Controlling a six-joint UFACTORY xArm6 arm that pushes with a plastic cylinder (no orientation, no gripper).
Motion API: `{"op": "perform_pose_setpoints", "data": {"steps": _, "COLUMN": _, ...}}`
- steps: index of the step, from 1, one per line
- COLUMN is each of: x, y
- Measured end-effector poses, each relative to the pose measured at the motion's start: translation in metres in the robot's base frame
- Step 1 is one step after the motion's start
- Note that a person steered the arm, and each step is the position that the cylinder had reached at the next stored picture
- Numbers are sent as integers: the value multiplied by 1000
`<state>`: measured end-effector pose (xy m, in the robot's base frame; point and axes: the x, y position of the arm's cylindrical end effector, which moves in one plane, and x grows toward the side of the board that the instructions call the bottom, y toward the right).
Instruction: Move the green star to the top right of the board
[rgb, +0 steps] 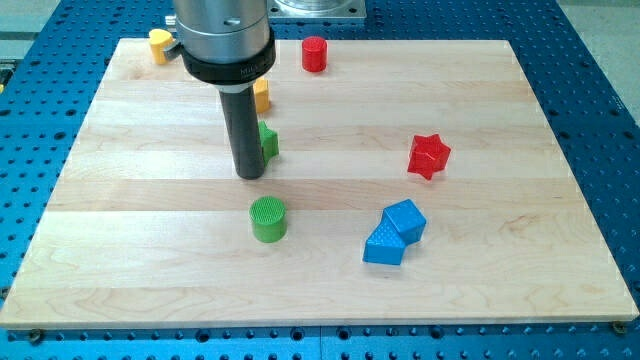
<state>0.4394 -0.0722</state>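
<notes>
- Now my tip rested on the desk, touching the green star at its 7 o'clock.
- No jaws existed; the rod grasped nothing.
- The green cylinder sat at the tip's 5 o'clock.

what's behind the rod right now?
Behind the rod, just above my tip, a green block pokes out right, likely the green star, shape mostly hidden. Higher up, a yellow block, also partly covered.

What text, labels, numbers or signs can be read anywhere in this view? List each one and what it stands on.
None: no readable text anywhere.
The board is bare wood.
The green star, green cylinder, red star, red cylinder and blue blocks carry only surface texture.
My tip and the rod above bear no marking.
</notes>
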Motion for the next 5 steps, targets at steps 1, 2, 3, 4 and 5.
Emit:
{"op": "perform_pose_setpoints", "data": {"steps": 1, "x": -27, "y": 58}}
{"op": "perform_pose_setpoints", "data": {"steps": 2, "x": 16, "y": 20}}
{"op": "perform_pose_setpoints", "data": {"steps": 3, "x": 5, "y": -38}}
{"op": "perform_pose_setpoints", "data": {"steps": 4, "x": -24, "y": 15}}
{"op": "perform_pose_setpoints", "data": {"steps": 5, "x": -74, "y": 117}}
